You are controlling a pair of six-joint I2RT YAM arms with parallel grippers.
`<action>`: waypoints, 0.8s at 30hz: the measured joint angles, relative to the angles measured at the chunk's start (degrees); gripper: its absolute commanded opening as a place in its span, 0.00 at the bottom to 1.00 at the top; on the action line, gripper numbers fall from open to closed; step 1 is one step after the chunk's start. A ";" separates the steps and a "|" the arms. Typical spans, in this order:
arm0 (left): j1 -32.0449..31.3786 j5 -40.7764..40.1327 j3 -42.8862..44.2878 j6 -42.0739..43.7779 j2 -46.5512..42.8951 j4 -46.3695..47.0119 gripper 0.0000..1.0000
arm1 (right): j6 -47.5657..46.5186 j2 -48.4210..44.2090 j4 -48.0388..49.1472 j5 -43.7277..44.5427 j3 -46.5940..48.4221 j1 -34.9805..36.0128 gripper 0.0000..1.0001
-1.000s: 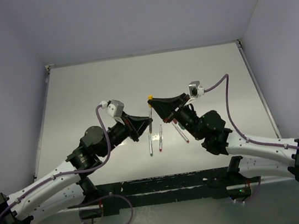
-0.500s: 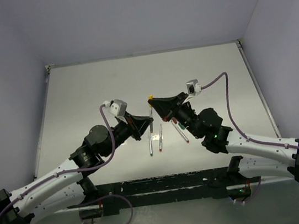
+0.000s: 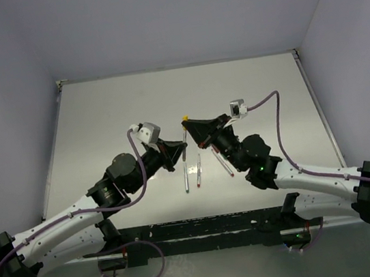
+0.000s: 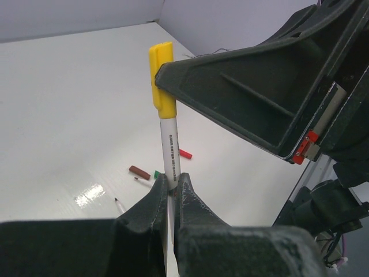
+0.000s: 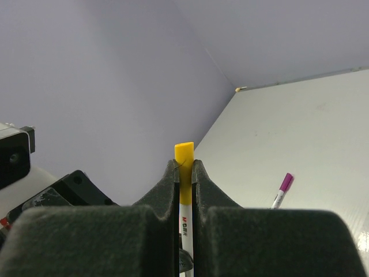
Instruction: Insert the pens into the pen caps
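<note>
Over pale tabletop point(image 3: 100, 123), draws closer than a second ago: grips pen point(image 4: 169, 147) in left jaws, pinches yellow cap point(image 4: 161, 81) in right jaws; looks seated.

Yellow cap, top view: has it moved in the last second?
No visible move. The yellow cap, pinched by the right gripper, keeps its spot above the loose pens on the table.

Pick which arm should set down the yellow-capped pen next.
Left, probably. The left fingers clamp the thin white pen barrel itself, so they can carry it. The right fingers pinch only the short yellow plastic cap, which might pull off.
</note>
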 measured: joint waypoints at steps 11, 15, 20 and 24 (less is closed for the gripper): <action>0.02 -2.16 2.47 2.12 1.11 -3.72 0.00 | -2.08 3.19 0.87 5.07 2.23 2.16 0.00; 0.02 -3.02 2.49 1.95 1.01 -4.81 0.00 | -3.78 3.02 -2.64 6.54 4.07 2.86 0.17; 0.52 -4.76 2.47 0.72 -0.98 -3.17 0.00 | -6.14 1.77 -10.27 6.97 5.92 5.53 0.44; 1.14 -6.19 0.57 -1.95 -4.46 -2.40 0.00 | -9.66 -2.23 -16.35 7.43 6.56 6.58 0.54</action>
